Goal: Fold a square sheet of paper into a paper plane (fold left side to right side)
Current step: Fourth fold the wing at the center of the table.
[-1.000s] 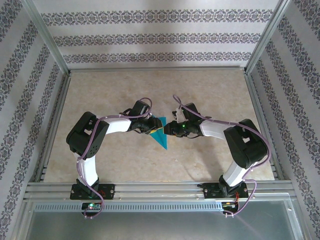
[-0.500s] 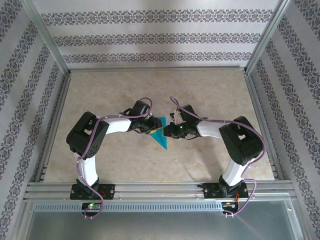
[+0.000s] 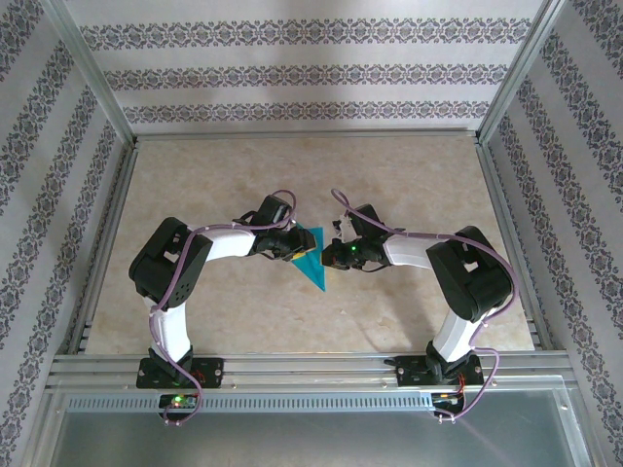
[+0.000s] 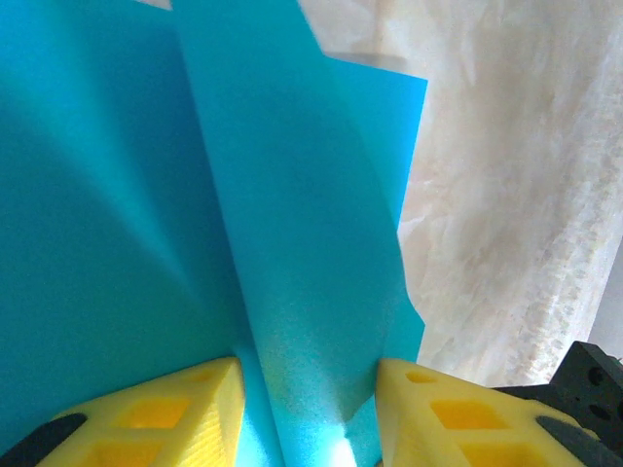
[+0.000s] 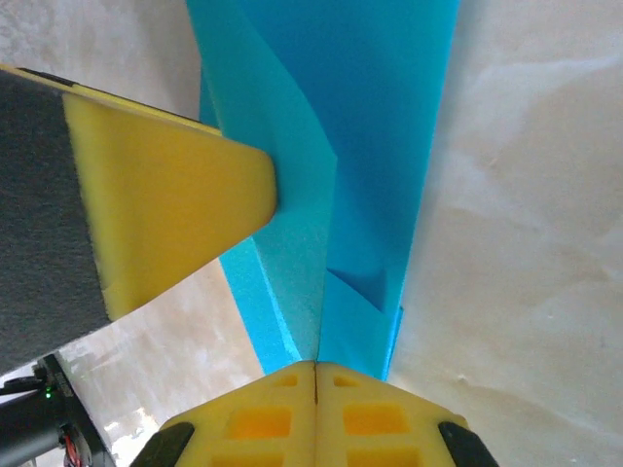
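The square sheet of paper (image 3: pixel 313 270) is teal-blue and folded into a narrow pointed shape on the beige table, between the two arms. My left gripper (image 3: pixel 295 249) reaches it from the left. In the left wrist view its yellow fingers (image 4: pixel 195 399) stand apart, the left gripper (image 4: pixel 307 389) astride a raised flap of the paper (image 4: pixel 292 195). My right gripper (image 3: pixel 329 256) meets the sheet from the right. In the right wrist view the right gripper (image 5: pixel 314 375) is shut, and the paper's (image 5: pixel 370 146) centre crease runs into the seam between its pads. A left fingertip (image 5: pixel 165 195) touches the paper's side there.
The beige table (image 3: pixel 195 175) is ringed by an aluminium frame (image 3: pixel 292 368), with upright posts at the back corners and patterned walls. Both arm bases sit on the near rail.
The right gripper has come down onto the paper's edge and closed its jaws there. The left arm and its gripper have not moved.
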### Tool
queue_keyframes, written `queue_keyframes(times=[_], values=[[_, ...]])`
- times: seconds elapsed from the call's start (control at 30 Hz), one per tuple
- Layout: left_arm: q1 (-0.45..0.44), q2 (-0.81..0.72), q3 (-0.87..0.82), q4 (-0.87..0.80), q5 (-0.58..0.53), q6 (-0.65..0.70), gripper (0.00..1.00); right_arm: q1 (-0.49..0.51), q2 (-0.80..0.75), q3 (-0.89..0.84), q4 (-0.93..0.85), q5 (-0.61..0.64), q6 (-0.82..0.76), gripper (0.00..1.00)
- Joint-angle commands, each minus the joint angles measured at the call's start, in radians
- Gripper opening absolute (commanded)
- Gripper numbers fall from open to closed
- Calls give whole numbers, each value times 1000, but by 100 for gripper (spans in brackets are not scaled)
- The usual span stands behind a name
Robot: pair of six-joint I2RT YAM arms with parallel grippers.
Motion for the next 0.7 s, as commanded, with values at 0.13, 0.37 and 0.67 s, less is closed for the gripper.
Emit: queue_keyframes(times=[0.13, 0.37, 0.67], values=[[-15, 23, 9, -63, -36, 18, 41, -4, 21, 20, -33, 41, -34, 0], [-14, 24, 10, -63, -34, 17, 41, -4, 30, 32, -40, 49, -40, 0], [-15, 22, 11, -66, -32, 18, 41, -3, 45, 36, -46, 59, -45, 0]])
